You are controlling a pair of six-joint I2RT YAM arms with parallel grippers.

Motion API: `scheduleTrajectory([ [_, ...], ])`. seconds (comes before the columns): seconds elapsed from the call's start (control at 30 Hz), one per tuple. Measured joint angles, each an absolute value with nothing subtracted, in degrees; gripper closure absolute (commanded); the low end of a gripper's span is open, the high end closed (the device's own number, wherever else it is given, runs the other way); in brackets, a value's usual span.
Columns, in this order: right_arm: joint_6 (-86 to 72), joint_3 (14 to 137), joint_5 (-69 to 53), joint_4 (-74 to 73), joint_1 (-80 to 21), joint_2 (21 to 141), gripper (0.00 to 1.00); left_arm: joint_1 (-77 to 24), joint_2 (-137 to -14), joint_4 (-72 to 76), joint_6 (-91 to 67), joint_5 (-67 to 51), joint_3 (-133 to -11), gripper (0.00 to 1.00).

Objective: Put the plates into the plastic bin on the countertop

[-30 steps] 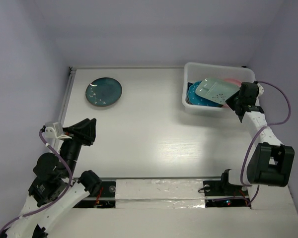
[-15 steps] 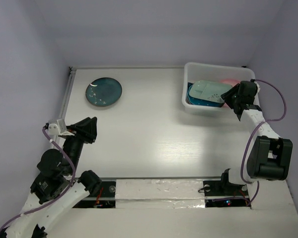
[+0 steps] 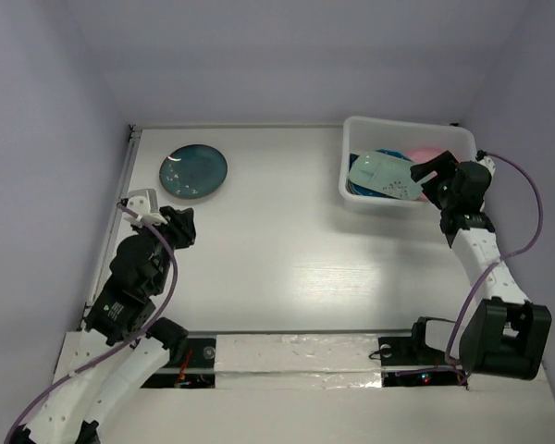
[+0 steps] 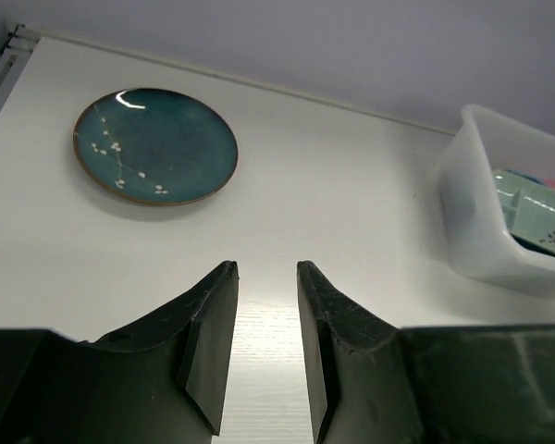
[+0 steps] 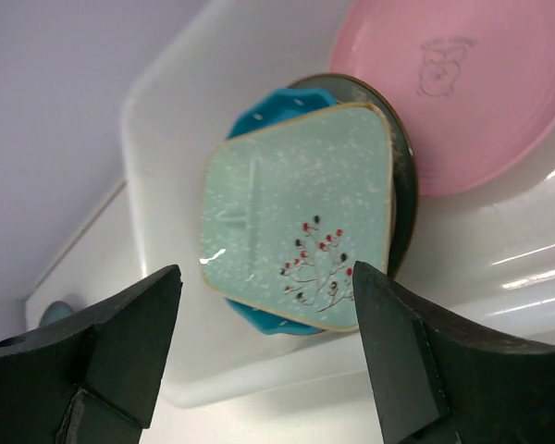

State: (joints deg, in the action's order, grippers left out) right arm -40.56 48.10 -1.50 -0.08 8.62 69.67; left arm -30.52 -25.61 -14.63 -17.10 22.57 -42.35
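Mint green plate (image 5: 296,222) tops the plastic bin (image 5: 162,102).
We find its long axis along the bin; right gripper (image 5: 265,276) and left gripper (image 4: 265,270) both released, empty.

The mint green plate (image 5: 301,222) covers most of the blue plate (image 5: 264,111) beneath it.

Pale lavender walls (image 3: 277,55) on three sides, a thin pale rail (image 3: 122,180) down the left edge — straight, narrow — crinkled silver tape (image 3: 296,361) along the near edge.
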Motion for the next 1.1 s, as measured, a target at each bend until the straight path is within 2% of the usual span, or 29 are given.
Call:
scheduleTrajectory([
  [0.07,-40.6,47.1,-1.9,0.9,8.6,66.8,0.22,-28.7,-27.6,-14.3,-17.2,20.9,-42.3,0.72],
  [0.13,-40.5,45.6,-2.6,1.6,8.6,63.8,0.43,-27.4,-29.6,-14.3,-17.5,19.4,-42.3,0.76],
  [0.17,-40.7,44.6,-3.1,2.0,8.6,62.2,0.6,-27.0,-30.7,-14.2,-17.8,18.6,-42.3,0.85],
  [0.2,-40.9,43.4,-4.0,2.6,8.6,60.3,1.0,-26.5,-31.8,-14.0,-18.3,17.9,-42.3,0.94],
  [0.23,-41.1,42.1,-5.2,3.6,8.6,58.4,1.0,-26.0,-33.0,-13.8,-18.8,17.0,-42.4,1.0],
  [0.37,-42.2,37.8,-8.5,7.0,6.2,52.4,1.0,-23.5,-37.9,-13.0,-20.8,13.5,-42.9,1.0],
  [0.47,-41.5,37.2,-8.4,8.6,-4.2,50.7,1.0,-21.2,-41.5,-10.9,-23.4,10.9,-43.2,1.0],
  [0.53,-40.6,37.2,-8.9,10.2,-12.8,51.0,1.0,-19.6,-44.4,-9.3,-25.8,9.5,-43.2,0.95],
  [0.57,-40.1,37.2,-9.9,11.0,-16.2,51.4,1.0,-19.0,-46.0,-8.3,-27.0,8.9,-43.2,0.88],
  [0.63,-38.9,37.2,-10.4,11.9,-21.3,52.5,1.0,-17.7,-49.5,-6.3,-30.0,8.3,-43.2,0.81],
  [0.67,-37.9,37.2,-10.4,12.1,-23.1,53.1,1.0,-17.1,-51.4,-4.8,-31.7,8.0,-43.2,0.73],
  [0.73,-35.9,37.2,-10.3,12.1,-26.1,53.9,1.0,-15.8,-54.9,-0.6,-35.1,7.7,-42.1,0.66],
  [0.77,-35.0,37.2,-10.3,12.1,-27.1,54.2,1.0,-15.1,-56.8,1.5,-36.9,7.7,-41.2,0.62],
  [0.83,-33.8,37.3,-10.6,12.2,-28.5,54.7,1.0,-13.3,-60.8,5.5,-40.6,7.4,-39.5,0.59],
  [0.97,-33.0,37.6,-11.4,12.5,-29.1,56.0,0.99,-8.7,-69.1,11.6,-46.7,7.2,-37.1,0.44],
  [1.1,-32.8,37.9,-12.4,12.5,-29.3,56.9,0.99,-4.6,-75.7,16.5,-50.6,7.8,-36.8,0.4],
])
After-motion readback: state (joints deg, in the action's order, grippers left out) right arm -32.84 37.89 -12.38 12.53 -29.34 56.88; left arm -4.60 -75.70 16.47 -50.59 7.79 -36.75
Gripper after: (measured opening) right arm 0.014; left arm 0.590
